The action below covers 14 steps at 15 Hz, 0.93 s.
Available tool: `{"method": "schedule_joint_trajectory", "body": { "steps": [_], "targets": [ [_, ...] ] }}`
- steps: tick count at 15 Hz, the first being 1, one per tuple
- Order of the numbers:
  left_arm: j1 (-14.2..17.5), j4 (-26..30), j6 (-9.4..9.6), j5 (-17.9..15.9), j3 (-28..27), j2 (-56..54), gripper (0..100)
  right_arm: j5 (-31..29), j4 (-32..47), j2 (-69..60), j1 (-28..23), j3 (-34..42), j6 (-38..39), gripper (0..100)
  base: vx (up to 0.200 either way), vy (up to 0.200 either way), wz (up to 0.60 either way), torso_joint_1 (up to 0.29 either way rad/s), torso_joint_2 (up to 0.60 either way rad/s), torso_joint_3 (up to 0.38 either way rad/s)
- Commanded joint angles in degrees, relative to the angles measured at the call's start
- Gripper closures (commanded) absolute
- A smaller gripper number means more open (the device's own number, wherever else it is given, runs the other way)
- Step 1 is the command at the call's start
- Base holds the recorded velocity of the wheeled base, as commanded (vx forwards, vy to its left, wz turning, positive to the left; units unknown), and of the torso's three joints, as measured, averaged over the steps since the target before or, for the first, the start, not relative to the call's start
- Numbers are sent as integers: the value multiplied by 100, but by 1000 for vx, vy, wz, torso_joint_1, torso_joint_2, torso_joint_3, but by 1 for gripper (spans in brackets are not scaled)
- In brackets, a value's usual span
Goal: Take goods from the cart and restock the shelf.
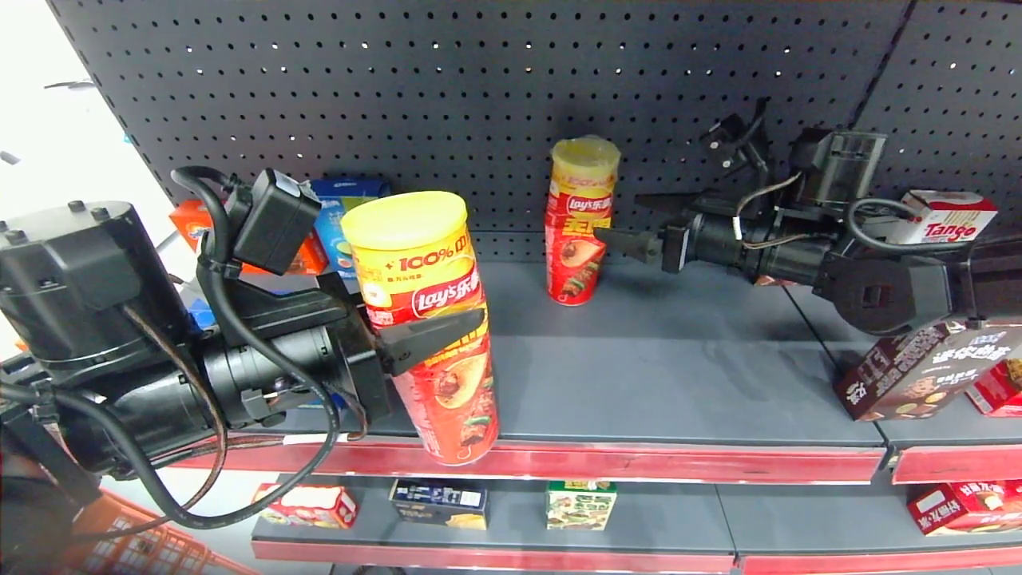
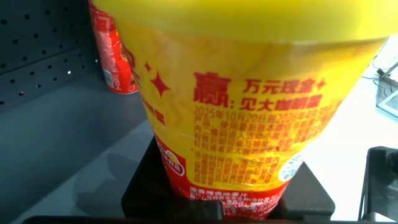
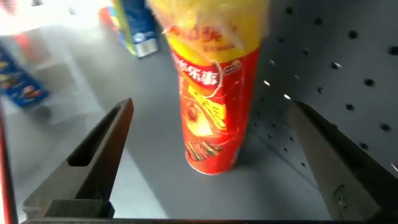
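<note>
Left end effector [image 1: 427,323]: closed on a chip can [image 1: 431,263], clamped around its middle. One dark finger crosses the front of the label. Can has a yellow top and red lower half and leans slightly. Its base is at the shelf's red front strip; cannot tell whether it rests on the shelf [image 1: 679,359] or hangs just above. In the left wrist view the can's yellow back panel [image 2: 249,106] sits close to the lens.

Right end effector [image 1: 627,220]: open, jaws spread wide, holding nothing. It points toward a second chip can [image 1: 579,224]. That can stands upright at the back of the same shelf, just in front of the pegboard [image 1: 479,80]. In the right wrist view it stands [image 3: 211,106] just beyond the fingertips, in line with the gap between them and not clasped.

Around them:
- Blue box [image 1: 339,208] and orange box [image 1: 188,224] behind the left arm, at the shelf's back.
- White-and-red box [image 1: 946,216] behind the right arm.
- Brown box [image 1: 918,367] on the neighbouring shelf section to the right, tilted.
- Three small boxes on the lower shelf [image 1: 679,511]: red-and-white [image 1: 307,505], dark blue [image 1: 439,503], green [image 1: 580,505].
- Orange basket [image 1: 120,543] at the lower left corner.
</note>
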Motion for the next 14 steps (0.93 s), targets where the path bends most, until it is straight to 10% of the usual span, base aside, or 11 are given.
{"method": "schedule_joint_trajectory", "body": {
  "steps": [1,14],
  "targets": [
    [2,-11,-6,1,-7,50,100,251,-117,170,-141,-2,-9,0,0,0,0,0,0,0],
    [89,-29,3,1,2,146,100,673,-424,1119,-150,-591,-17,0,0,0,0,0,0,0]
  ]
}}
